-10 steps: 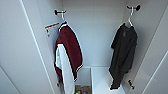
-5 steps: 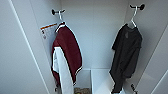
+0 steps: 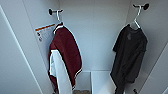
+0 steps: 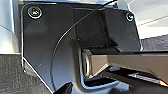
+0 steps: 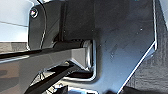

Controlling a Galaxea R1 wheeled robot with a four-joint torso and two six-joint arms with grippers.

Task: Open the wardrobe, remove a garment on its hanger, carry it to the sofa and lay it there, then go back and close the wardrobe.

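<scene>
With the wardrobe [image 3: 100, 37] already standing open in front of us, we judge the step in hand to be taking out the garment on its hanger. Nearest to us, at the foot of the head view, lies the white wardrobe floor [image 3: 102, 83]; both garments hang above it. Both grippers are open, so neither needs to be released before any reach.

Further in, on the right-hand side, the garment [image 3: 128, 56] hangs as a plain black shirt, its hem well down toward the floor. A dark red jacket [image 3: 66, 53] with white panels hangs on the left, well apart from it; do not select that one. Beside the jacket, an orange-and-white label [image 3: 45, 32] is fixed to the side wall.

Highest and deepest, the hanger [image 3: 137, 20] hooks over a dark peg [image 3: 144, 6] on the right wall. We advise gripping the hanger near its neck, lifting the hook clear of the peg, then drawing straight out so the shirt stays on.
</scene>
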